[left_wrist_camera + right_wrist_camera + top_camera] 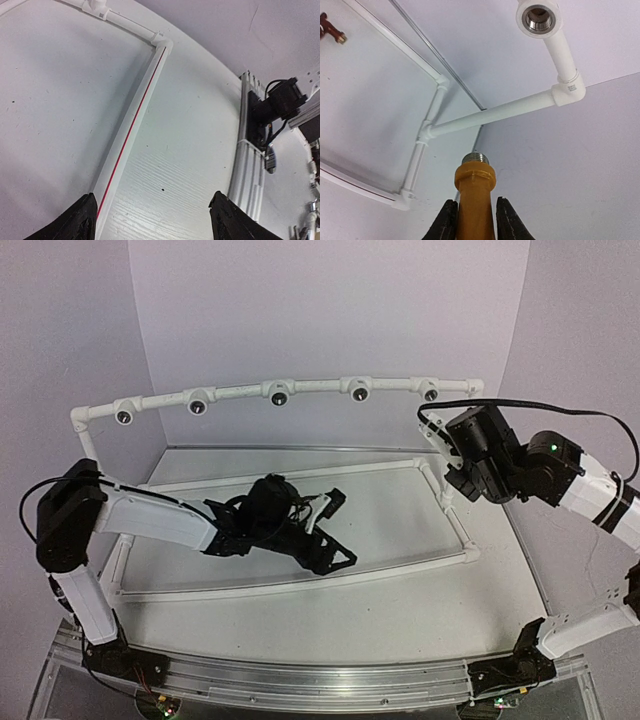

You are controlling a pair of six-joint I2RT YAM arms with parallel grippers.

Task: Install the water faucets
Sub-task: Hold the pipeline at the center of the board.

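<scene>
While the right arm is raised at the far right of the counter (400,620), its right fingers (446,222) are clamped on the body of the yellow-orange faucet (475,192), one black finger on each side, with the silvery threaded end (475,159) sticking out beyond the tips. That end points toward the white pipe frame (240,392). The nearest round socket (538,18) (a metal-lined opening in a white elbow) sits above and to the right of it in the wrist view, well apart from the thread. The reddish-brown faucet (329,29) lies free on the counter further left, showing small at the top left corner of the right wrist view. The left arm stretches low across the middle of the counter, and the left fingers (82,220) are spread wide with only bare counter between them. A white pipe with a red line (135,115) runs away from the left-hand finger to an elbow joint (161,41). Along the near edge of the counter lies a ribbed aluminium rail (247,165) with a black arm base (275,105) bolted to it.
</scene>
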